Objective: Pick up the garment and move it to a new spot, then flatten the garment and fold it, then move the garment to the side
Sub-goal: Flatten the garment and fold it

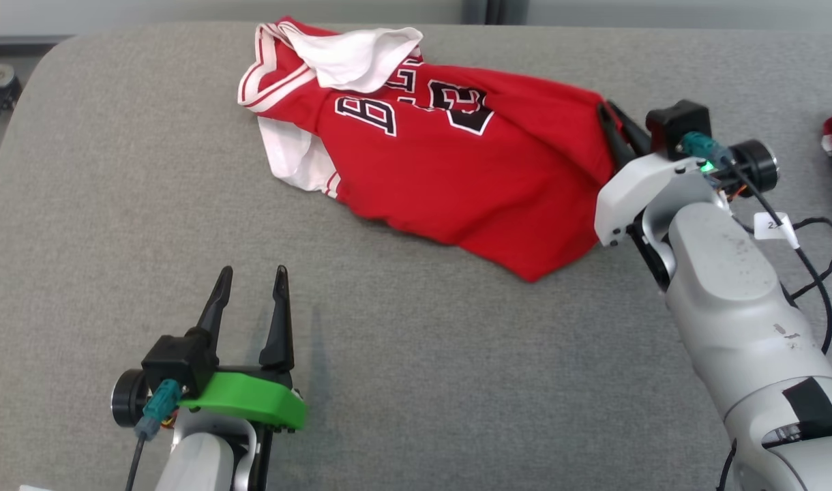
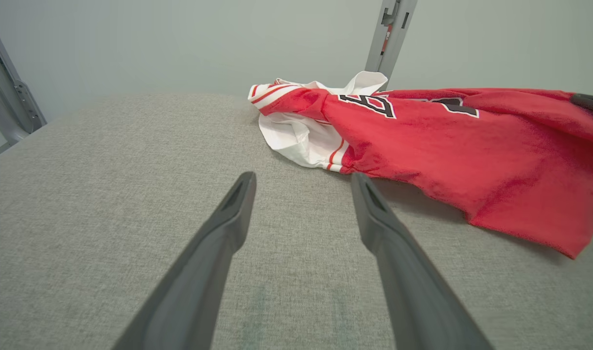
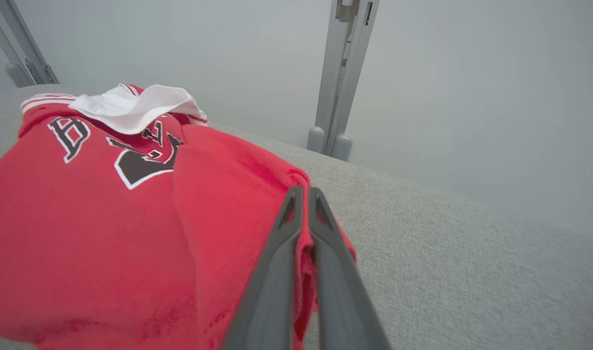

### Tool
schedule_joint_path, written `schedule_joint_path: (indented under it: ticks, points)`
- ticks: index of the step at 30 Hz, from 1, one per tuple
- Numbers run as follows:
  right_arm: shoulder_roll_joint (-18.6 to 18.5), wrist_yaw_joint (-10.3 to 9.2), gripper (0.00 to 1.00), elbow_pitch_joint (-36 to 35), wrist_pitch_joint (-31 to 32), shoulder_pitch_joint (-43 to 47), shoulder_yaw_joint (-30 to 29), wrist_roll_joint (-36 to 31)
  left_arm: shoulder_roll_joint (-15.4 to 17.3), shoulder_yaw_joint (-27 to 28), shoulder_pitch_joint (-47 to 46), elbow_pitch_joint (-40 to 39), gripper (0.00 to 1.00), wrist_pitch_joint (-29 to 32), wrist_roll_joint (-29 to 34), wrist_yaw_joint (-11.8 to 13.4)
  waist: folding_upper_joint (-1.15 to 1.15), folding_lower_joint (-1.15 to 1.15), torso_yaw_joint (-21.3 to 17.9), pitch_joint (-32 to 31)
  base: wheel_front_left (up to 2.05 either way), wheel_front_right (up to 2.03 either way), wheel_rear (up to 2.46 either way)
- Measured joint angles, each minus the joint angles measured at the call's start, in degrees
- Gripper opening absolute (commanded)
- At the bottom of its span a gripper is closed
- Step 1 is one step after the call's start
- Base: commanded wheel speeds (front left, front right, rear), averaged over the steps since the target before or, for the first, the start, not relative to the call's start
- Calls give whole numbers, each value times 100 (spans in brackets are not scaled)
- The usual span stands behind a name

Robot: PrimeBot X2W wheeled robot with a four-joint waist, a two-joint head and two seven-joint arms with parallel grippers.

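Head view: right pincer (image 1: pixel 607 106) pinching the red jersey (image 1: pixel 457 164) at its right edge on the grey tabletop (image 1: pixel 423 382); left pincer (image 1: pixel 253 270) spread wide, near left.

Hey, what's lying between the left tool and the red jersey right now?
Nothing: only bare grey fabric surface separates the open left tool from the red and white basketball jersey, as the head and left wrist views show.

Head view: high up, looking down on the red shirt (image 1: pixel 457 157).
Left wrist view: low, a little way from it.
Right wrist view: low, right against it.
All share: the red shirt.
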Motion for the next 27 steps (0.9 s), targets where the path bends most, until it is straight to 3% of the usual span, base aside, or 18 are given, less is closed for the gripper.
schedule_joint_path:
  ticks: [6, 12, 20, 27]
  points:
    - [-123, 0, 0, -910, -8, 160, -296, -323, -1, 0, 146, -45, 100, 0, 15, 0, 0, 0, -216, -224, 0, 0, 0]
    - [-464, 0, 0, -1349, 287, 252, -311, -501, -1, -129, 164, -148, 100, 0, 15, -10, 0, 0, -270, -259, 0, 0, 0]
    - [-1104, 0, 0, -988, 731, -168, -132, -612, -3, -364, -48, -248, 100, 0, -111, -26, 0, 0, 2, -2, 0, 0, 0]
    - [-1396, 0, 0, -281, 581, -899, -89, -902, -2, -519, -300, -293, 100, 0, -216, 14, 0, 0, 322, 396, 0, 0, 0]
